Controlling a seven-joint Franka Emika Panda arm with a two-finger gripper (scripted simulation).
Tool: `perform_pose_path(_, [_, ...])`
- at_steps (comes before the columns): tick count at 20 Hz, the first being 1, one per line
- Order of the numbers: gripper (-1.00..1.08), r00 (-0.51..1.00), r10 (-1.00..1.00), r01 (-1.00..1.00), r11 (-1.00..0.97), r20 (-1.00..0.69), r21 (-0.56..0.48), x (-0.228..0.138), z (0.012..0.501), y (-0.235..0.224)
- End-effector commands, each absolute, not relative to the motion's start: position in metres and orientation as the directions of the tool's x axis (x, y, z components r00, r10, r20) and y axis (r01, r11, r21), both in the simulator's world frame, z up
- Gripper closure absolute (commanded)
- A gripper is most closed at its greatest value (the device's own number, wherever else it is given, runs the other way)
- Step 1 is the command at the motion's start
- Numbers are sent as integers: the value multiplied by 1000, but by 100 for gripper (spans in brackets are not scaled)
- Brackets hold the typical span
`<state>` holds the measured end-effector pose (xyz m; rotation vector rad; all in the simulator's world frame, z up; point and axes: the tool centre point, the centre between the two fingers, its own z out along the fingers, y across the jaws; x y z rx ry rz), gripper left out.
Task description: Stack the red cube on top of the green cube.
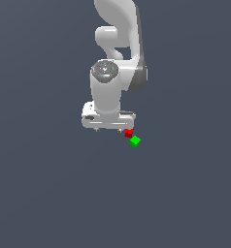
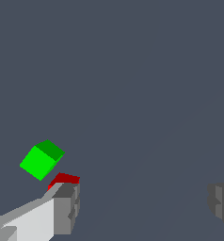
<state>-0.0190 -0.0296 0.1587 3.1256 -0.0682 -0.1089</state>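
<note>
Simulated scene, flat featureless grey ground [image 1: 40, 193]

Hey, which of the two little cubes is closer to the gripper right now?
The small bright red cube: in the wrist view it sits right at one fingertip, partly hidden behind it, while the small bright green cube lies just beyond it, clear of the open gripper.

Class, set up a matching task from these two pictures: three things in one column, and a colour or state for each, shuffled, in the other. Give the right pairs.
Things:
1. red cube
2. green cube
3. gripper

Descriptions:
A. white, fingers spread wide apart, nothing between them
B. lies in the open, clear of both fingers
C. partly hidden behind one fingertip

Pairs: 1-C, 2-B, 3-A
</note>
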Motion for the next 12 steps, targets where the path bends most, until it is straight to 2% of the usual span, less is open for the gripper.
perform_pose_path(1, [-92, 997, -44, -43, -999, -69, 15, -19, 159, -30])
perform_pose_path(12, [-92, 995, -83, -83, -996, -58, 13, -36, 145, -14])
